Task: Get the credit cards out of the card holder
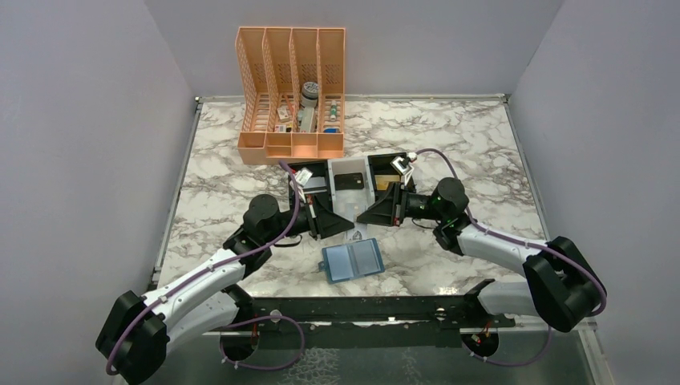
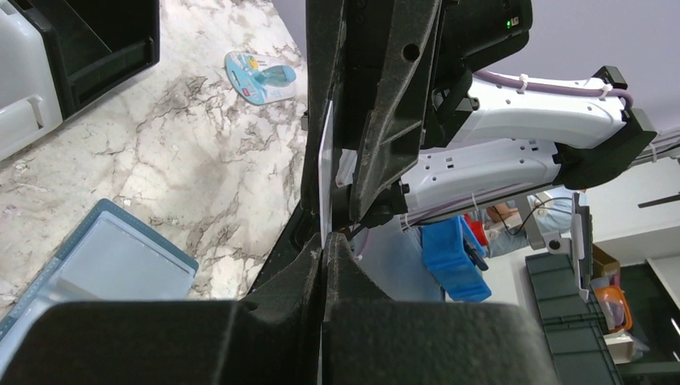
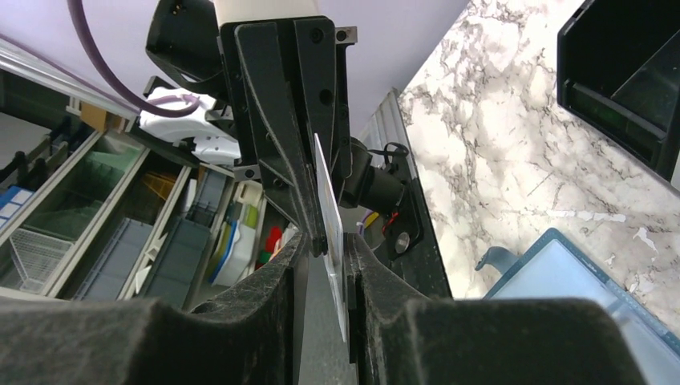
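Your left hand (image 2: 323,247) is clamped on the left edge of a thin, stiff, pale card (image 2: 325,176), held edge-on in the air above the bench (image 1: 449,144). Your right hand (image 3: 327,245) meets it from the other side, its matte black fingers straddling the same card. They do not press it yet, since a sliver of gap shows on each side. The card face is hidden in both wrist views. The card holder (image 1: 353,259), light blue with two smooth flat panels, lies open on the marbled bench below the hands. A black card (image 1: 349,182) lies in the middle compartment of the tray (image 1: 350,167). The tray's side compartments are partly hidden behind the arms.
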